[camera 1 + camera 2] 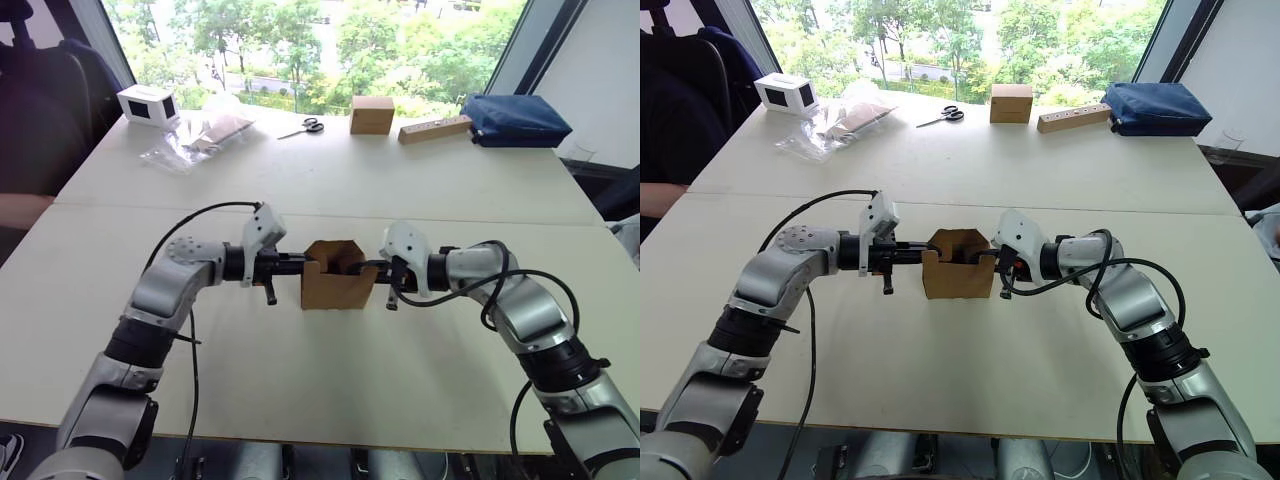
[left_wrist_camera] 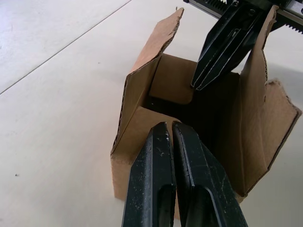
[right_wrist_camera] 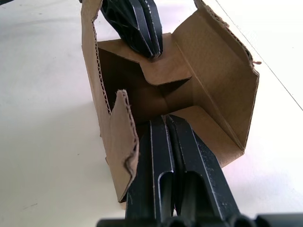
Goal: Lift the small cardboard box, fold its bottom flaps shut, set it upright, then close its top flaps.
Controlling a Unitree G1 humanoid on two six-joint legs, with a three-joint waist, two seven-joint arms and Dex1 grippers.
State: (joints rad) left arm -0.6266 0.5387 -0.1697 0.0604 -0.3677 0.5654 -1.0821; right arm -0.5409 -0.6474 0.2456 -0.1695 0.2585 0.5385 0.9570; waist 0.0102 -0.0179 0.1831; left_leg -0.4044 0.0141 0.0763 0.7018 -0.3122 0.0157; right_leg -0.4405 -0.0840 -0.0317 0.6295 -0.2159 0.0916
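The small cardboard box [image 1: 333,283] stands upright on the white table [image 1: 320,390], its open end facing up. Two top flaps [image 3: 215,61] stand upright on the long sides. Two short flaps are folded inward. My left gripper [image 1: 306,263] reaches in from the left, shut, with its tip on one folded flap [image 2: 142,124]. From the right comes my right gripper [image 1: 366,266], also shut, lying over the opposite folded flap [image 3: 206,120]. The two tips face each other inside the box. The bottom flaps are hidden under the box.
Along the table's far edge lie a white box with a dark window [image 1: 148,104], plastic bags [image 1: 195,138], scissors [image 1: 303,127], a cube-shaped brown box [image 1: 371,114], a wooden block [image 1: 434,129] and a blue bag [image 1: 515,120].
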